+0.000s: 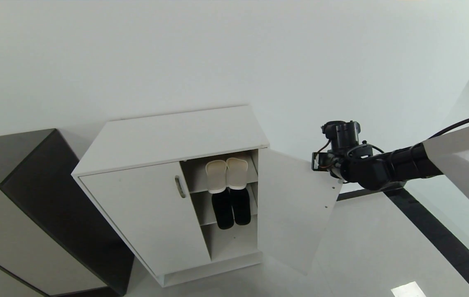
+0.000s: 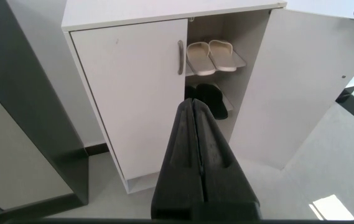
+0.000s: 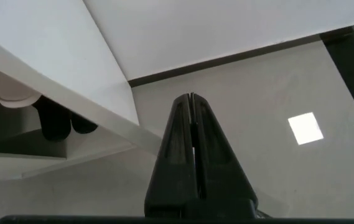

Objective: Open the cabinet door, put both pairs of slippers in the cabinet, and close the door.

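The white cabinet point(image 1: 168, 136) stands against the wall, its left door point(image 1: 148, 214) closed and its right door point(image 1: 296, 206) swung open. Inside, a white pair of slippers point(image 1: 226, 175) lies on the upper shelf, a black pair point(image 1: 231, 208) on the shelf below. My right arm's wrist point(image 1: 333, 161) is at the open door's top outer corner. My right gripper point(image 3: 193, 102) is shut on nothing, beside the door's edge point(image 3: 58, 43). My left gripper point(image 2: 193, 106) is shut and empty, in front of the cabinet facing the black slippers point(image 2: 217, 99) and white slippers point(image 2: 215, 56).
A dark cabinet point(image 1: 32, 185) stands close to the white one's left side. A black stripe point(image 1: 436, 235) crosses the pale floor at the right. The bottom shelf point(image 1: 230, 243) holds nothing. Open floor lies in front of the swung door.
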Controlling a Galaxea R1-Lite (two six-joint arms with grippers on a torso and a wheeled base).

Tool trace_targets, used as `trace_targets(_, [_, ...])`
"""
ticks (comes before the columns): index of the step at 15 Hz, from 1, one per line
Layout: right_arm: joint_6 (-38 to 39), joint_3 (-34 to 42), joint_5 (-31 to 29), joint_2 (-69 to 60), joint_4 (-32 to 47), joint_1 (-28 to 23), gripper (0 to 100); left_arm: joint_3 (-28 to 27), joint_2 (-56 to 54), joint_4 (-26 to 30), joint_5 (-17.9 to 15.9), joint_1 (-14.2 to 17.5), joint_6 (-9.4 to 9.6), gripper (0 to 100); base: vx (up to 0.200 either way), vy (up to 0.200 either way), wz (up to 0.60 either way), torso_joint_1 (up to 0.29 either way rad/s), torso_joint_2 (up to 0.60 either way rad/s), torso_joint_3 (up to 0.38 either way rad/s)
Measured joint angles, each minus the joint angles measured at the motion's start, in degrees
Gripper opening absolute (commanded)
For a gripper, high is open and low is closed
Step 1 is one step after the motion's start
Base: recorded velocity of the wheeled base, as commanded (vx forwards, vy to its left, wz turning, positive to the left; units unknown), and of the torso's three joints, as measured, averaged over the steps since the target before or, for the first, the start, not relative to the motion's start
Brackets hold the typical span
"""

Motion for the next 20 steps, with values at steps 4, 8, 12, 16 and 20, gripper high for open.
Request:
trace_targets(4, [1.07, 4.66, -0.05, -2.04, -0.39, 2.65, 0, 0.0, 0.02, 0.0, 0.0, 0.02, 0.0, 0, 0.0, 0.0, 0.0, 0.0, 0.0, 0.0])
trace_targets(8, [2.57, 10.47, -0.07, -6.01, -0.49, 7.94, 0, 0.0, 0.02, 0.0, -0.04, 0.0, 0.0, 0, 0.0, 0.0, 0.0, 0.0, 0.0, 0.0])
trace_targets(12, [3.86, 14.97, -0.38, -8.94, -2.0, 14.45, 0, 0.0, 0.02, 0.0, -0.04, 0.0, 0.0, 0, 0.0, 0.0, 0.0, 0.0, 0.0, 0.0])
trace_targets(16, [3.63, 17.75, -1.23, -9.9, -5.75, 18.25, 0, 0.0, 0.02, 0.0, 0.0, 0.0, 0.0, 0, 0.0, 0.0, 0.0, 0.0, 0.0, 0.0])
trace_targets(20, [3.78, 18.47, -1.22, -8.19, -6.0, 17.76, 0, 0.0, 0.02, 0.0, 0.0, 0.0, 0.0, 0, 0.0, 0.0, 0.0, 0.0, 0.0, 0.0])
